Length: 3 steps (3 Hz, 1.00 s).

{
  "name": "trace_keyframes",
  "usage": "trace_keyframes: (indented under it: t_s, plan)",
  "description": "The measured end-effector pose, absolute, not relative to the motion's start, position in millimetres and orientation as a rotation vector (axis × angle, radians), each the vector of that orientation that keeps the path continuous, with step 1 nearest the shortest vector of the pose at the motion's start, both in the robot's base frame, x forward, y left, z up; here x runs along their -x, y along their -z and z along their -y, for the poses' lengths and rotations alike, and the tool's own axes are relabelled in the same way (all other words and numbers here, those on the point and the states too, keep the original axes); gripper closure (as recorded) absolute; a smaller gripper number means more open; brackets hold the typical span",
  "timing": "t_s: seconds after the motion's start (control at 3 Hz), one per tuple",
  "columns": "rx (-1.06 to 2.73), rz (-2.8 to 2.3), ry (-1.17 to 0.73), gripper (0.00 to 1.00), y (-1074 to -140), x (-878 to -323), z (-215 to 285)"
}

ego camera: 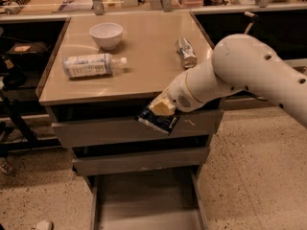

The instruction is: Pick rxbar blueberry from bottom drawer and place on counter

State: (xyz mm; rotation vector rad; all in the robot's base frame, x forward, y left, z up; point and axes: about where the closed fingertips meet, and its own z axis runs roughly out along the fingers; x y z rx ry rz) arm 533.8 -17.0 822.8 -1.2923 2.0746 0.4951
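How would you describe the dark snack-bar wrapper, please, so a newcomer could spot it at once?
Find the grey drawer cabinet with the glossy tan counter. Below its front edge, the white arm's gripper holds the rxbar blueberry. It is flat, dark navy with pale lettering, unlike the silver can, plastic bottle and white bowl on top.

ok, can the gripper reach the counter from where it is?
Probably yes. The gripper, holding the rxbar blueberry, sits just below the front edge of the counter; the bottle and can lie to either side, leaving a gap above it.
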Motion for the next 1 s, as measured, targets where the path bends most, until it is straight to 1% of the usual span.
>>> trace_keyframes:
  t_s: [0.33, 1.0]
  plan:
    - [1.289, -2.067, -0.494, 1.00, -825.9, -536.1, 16.1]
    - [1.217, -2.019, -0.444, 1.00, -881.6, -588.8, 29.9]
